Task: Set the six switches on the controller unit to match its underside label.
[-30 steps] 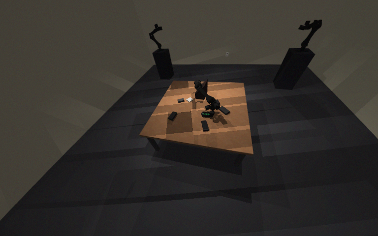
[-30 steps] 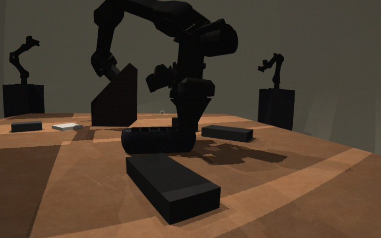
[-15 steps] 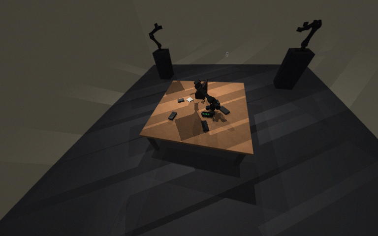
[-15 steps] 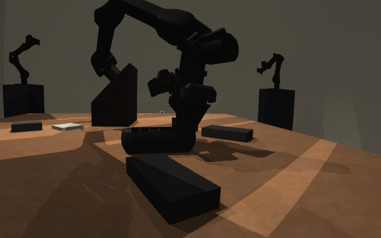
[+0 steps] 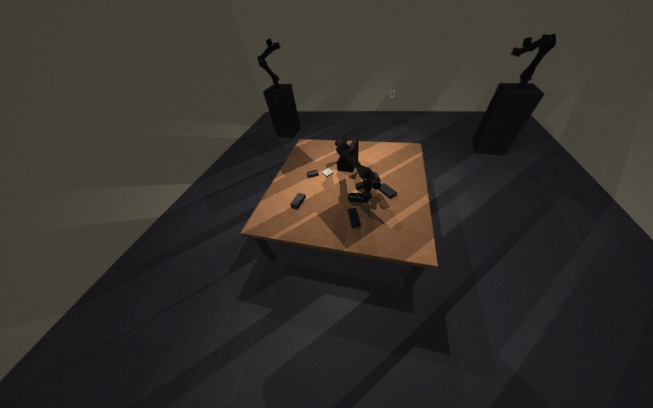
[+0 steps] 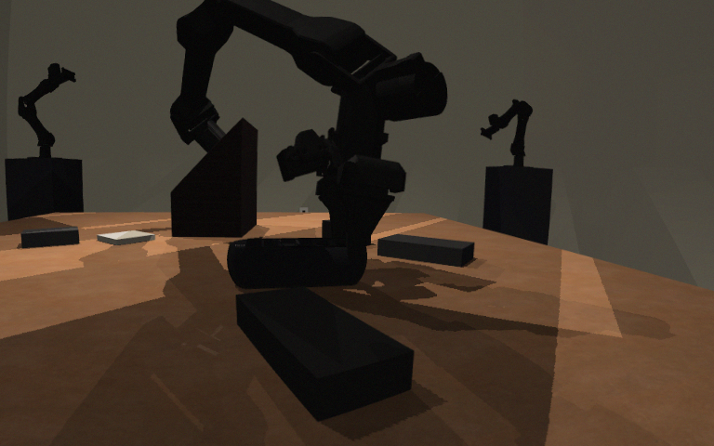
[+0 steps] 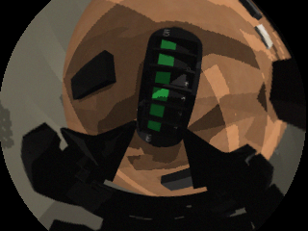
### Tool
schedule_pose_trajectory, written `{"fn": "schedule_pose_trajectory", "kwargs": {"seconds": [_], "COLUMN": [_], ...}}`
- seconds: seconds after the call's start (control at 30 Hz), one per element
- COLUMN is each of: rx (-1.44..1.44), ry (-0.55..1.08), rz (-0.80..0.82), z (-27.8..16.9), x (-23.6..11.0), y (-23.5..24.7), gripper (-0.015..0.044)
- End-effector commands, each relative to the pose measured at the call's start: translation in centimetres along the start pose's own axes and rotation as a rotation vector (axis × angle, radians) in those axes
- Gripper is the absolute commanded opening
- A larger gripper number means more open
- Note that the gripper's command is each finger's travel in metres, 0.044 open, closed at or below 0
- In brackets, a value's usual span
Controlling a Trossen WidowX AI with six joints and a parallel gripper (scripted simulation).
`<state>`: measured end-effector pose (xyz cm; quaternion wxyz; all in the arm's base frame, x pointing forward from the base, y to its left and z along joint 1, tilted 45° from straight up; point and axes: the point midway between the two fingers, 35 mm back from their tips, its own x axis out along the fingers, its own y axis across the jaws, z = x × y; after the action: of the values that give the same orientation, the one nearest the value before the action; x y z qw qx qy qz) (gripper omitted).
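Observation:
The dark grey controller unit [image 5: 354, 199] [image 6: 284, 261] [image 7: 168, 87] lies on the wooden bench [image 5: 400, 230] with its switches facing up. The wrist view shows a row of green rocker ends along its top. Its underside label is hidden. My gripper [image 5: 364, 192] [image 6: 346, 242] [image 7: 161, 127] reaches down over the unit's right end as the exterior view shows it. Its two fingers stand on either side of that end and are still open.
A long black block [image 5: 354, 217] [image 6: 321, 347] lies just in front of the unit. Another black block [image 5: 388, 190] [image 6: 425, 248] lies to its right. A white flat piece [image 5: 327, 172] [image 6: 125, 237] and a dark block [image 5: 312, 172] [image 6: 49, 236] lie far left. The arm's wedge base [image 6: 216, 184] stands behind.

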<state>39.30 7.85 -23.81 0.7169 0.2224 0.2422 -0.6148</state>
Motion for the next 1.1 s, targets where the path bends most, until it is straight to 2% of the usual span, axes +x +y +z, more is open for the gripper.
{"fn": "schedule_pose_trajectory", "kwargs": {"seconds": [0.0, 1.07], "rx": [-0.003, -0.003], "ry": [-0.007, -0.034], "rz": [0.0, -0.025], "z": [0.1, 1.1], "x": [-0.2, -2.0], "y": [0.1, 0.4], "gripper": [0.0325, 0.0335]}}
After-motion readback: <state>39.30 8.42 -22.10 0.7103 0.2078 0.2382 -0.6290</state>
